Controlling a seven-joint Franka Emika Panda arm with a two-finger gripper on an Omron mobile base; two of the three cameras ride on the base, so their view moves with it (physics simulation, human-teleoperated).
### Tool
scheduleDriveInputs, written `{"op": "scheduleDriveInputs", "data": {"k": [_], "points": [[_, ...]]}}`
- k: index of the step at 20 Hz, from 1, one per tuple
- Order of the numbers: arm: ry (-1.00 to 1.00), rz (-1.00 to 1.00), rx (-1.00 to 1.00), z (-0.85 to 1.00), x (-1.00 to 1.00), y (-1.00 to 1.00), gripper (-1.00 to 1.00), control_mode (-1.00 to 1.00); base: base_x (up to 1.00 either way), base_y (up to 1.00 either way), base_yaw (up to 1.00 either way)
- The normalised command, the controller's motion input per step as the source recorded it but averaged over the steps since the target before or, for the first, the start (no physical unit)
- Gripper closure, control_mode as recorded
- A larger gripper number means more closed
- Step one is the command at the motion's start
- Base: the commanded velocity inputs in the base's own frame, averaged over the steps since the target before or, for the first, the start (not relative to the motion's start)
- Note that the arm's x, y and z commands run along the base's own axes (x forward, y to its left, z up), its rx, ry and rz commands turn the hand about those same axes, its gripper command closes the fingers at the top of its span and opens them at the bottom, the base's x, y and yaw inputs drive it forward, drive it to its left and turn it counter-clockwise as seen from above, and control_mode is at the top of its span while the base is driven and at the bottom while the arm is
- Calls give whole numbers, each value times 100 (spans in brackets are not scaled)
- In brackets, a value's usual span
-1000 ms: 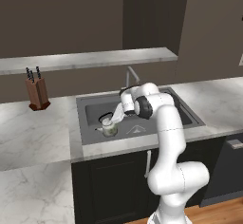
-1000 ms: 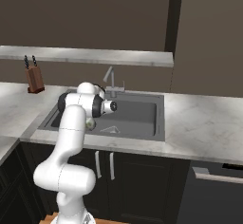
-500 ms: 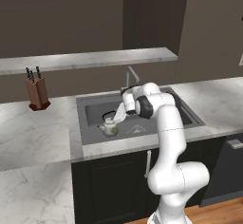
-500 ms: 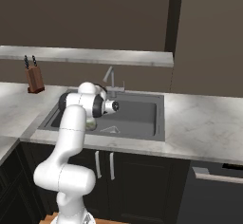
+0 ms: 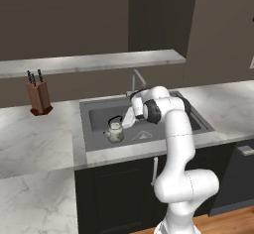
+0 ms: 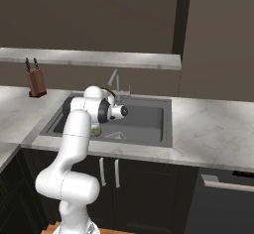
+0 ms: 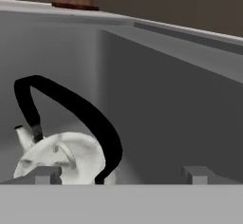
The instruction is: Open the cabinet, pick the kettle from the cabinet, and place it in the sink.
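Gripper (image 5: 130, 119) pulled back right and up off kettle (image 5: 115, 131) since earlier frames; kettle now stands alone, upright, in left part of sink (image 5: 94, 110). Knife block (image 5: 38, 97) on counter far left, well apart. Jaws spread wide, nothing held. Kettle judged rigid, fairly light, glossy body slippery, possibly breakable; best hold is thin black arched handle (image 7: 71, 111), not rounded body

tool (image 5: 126, 120) — back from kettle (image 5: 116, 132)
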Motion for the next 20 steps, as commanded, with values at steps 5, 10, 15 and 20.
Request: {"op": "scheduleDriveInputs", "data": {"k": [5, 10, 15, 20], "points": [[0, 0, -4, 0, -3, 0, -100, -100, 0, 0, 0], [3, -5, -5, 2, -14, 0, -100, -100, 0, 0, 0], [5, -14, -3, 10, -13, 1, -100, -100, 0, 0, 0], [0, -15, -2, 11, -11, 0, -100, -100, 0, 0, 0]]}}
